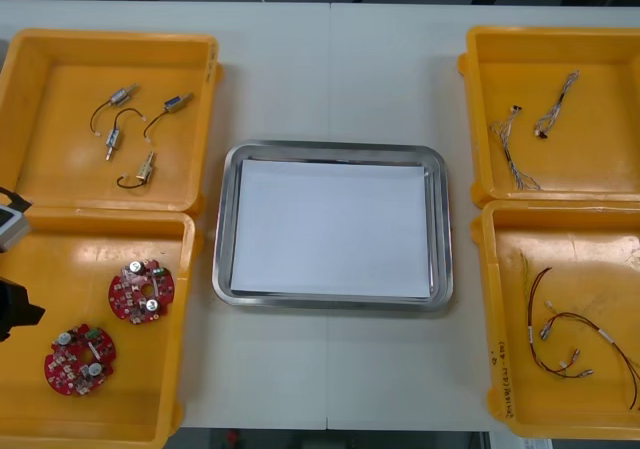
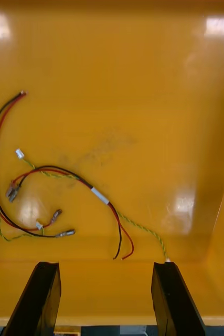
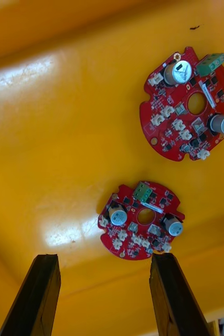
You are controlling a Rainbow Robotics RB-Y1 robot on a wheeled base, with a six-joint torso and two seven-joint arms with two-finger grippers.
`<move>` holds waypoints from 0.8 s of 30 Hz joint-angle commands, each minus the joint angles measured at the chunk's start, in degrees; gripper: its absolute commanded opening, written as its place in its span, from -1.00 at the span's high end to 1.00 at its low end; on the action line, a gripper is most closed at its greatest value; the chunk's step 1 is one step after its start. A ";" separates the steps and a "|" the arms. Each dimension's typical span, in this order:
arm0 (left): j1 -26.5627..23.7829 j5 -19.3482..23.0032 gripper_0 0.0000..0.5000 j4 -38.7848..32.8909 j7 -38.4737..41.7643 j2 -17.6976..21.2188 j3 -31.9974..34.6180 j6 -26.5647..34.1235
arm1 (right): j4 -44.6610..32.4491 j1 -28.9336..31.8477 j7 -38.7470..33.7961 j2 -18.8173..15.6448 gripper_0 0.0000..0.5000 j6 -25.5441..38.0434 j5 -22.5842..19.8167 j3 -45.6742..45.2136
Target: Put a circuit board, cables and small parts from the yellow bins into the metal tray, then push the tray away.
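Circuit boards (image 1: 141, 291), two round red ones, lie flat on the floor of the near left yellow bin (image 1: 30, 409). The left gripper (image 3: 104, 260) hovers over that bin with its black fingers standing well apart, holding nothing. The nearer board (image 3: 140, 220) lies just ahead of the fingertips, a little toward one finger rather than centred in the gap. The farther board (image 3: 188, 105) sits beyond it on the same side, apart from it. Being round, a board offers no long axis to line up with, and nothing stands between it and the fingers. A dark shape at the front view's left edge is probably this arm.

The right gripper (image 2: 105, 268), fingers also apart and empty, hangs over the near right bin (image 1: 590, 239), where red and black cables (image 2: 64, 199) sprawl ahead of it.

Between the bins sits the metal tray (image 1: 225, 229), white inside, with nothing yet placed.

Farther off, the far left bin (image 1: 60, 79) holds small metal parts (image 1: 135, 134), and the far right bin (image 1: 610, 149) holds thin cables (image 1: 530, 129).
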 commanded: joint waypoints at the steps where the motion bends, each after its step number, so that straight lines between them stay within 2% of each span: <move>1: 4.46 0.89 -1.00 -0.31 -10.22 5.79 -2.90 -6.14 | -1.95 4.15 7.31 -2.41 -1.00 -1.56 -1.05 -2.43; 6: 5.25 0.63 -1.00 -0.31 -13.56 7.99 -4.84 -8.87 | -1.95 6.34 9.60 -2.41 -1.00 -4.28 -1.67 -2.87; 14: 4.90 -0.78 -1.00 -0.31 -15.15 10.10 -8.35 -11.77 | -1.95 12.14 10.83 -2.41 -1.00 -14.48 -2.72 -1.90; 18: 3.58 -2.71 -1.00 0.49 -15.85 10.71 -10.81 -12.65 | -1.95 15.22 11.45 -2.41 -1.00 -20.01 -2.72 -0.67; 24: 0.51 -2.54 -1.00 4.88 -19.63 11.15 -15.12 -15.90 | -1.68 16.54 12.06 -2.49 -1.00 -24.32 -0.70 3.11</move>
